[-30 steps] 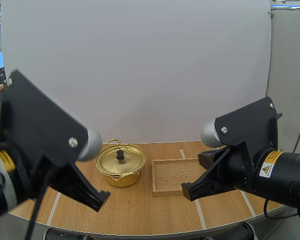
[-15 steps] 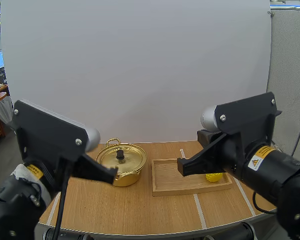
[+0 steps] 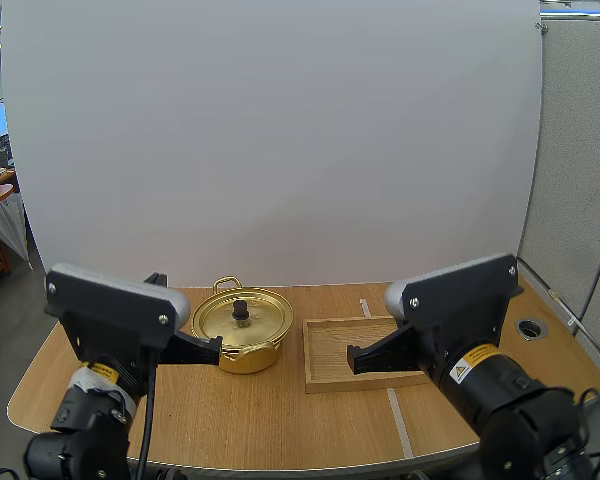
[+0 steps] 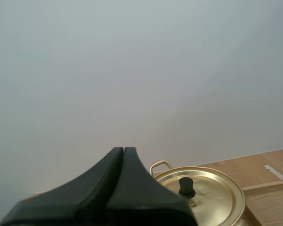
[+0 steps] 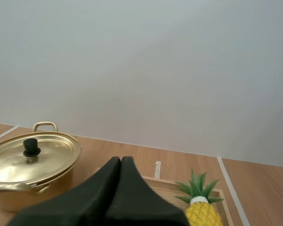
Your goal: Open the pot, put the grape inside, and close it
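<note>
Pot point(image 3: 242, 330) lidded; left gripper point(image 4: 124, 149) and right gripper point(image 5: 121, 159) both pressed together; pineapple point(image 5: 203, 213) partly cut off.

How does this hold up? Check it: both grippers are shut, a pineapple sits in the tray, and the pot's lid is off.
Not off: the high view shows the lid on the pot. The rest holds: left gripper and right gripper are shut, and the pineapple sits in the tray.

White backdrop point(image 3: 280, 140) behind wooden table point(image 3: 250, 420); grey partition point(image 3: 580, 150) at right.
</note>
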Available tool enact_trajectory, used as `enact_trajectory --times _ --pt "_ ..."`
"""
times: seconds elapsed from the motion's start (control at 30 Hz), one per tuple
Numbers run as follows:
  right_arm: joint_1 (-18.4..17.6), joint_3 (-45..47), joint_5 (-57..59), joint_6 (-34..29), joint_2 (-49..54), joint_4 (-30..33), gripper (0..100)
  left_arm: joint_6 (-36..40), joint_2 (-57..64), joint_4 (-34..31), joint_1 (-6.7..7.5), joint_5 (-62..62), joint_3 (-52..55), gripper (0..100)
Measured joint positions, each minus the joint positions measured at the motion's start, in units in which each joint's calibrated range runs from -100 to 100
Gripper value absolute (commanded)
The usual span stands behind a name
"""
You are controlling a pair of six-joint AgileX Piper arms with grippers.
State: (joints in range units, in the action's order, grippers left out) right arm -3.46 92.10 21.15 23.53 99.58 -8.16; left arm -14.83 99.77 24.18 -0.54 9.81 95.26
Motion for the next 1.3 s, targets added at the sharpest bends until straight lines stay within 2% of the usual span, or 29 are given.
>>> enact_trajectory --times 0.17,0.4,0.53,0.7,0.87,0.97,1.07,1.3 --pt "1.0 4.29 -4.13 0.0 0.0 0.0 0 0.0 0.0 0.41 0.98 -4.27 4.47 0" --pt "2.02 7.66 -4.85 0.0 0.0 0.0 0 0.0 0.0 0.41 1.7 3.18 4.56 0" --pt "2.24 7.78 -4.68 0.0 0.0 0.0 0 2.02 0.0 0.41 1.69 9.23 4.61 0" --pt "2.32 7.78 -4.1 0.0 0.0 0.0 0 6.36 0.0 -0.24 1.37 10.68 4.61 0" --pt "2.32 7.78 -2.9 0.0 0.0 0.0 0 9.53 0.0 -5.77 1.21 13.06 4.61 0" --pt "2.32 7.78 -0.59 0.0 0.0 0.0 0 18.16 0.0 -14.44 1.14 14.85 4.61 0" --pt "2.32 7.78 2.27 0.0 0.0 0.0 0 23.35 0.0 -18.65 1.14 17.32 4.61 0" --pt "2.32 7.78 8.3 0.0 0.0 0.0 0 28.77 0.0 -22.27 1.14 21.0 4.61 0"
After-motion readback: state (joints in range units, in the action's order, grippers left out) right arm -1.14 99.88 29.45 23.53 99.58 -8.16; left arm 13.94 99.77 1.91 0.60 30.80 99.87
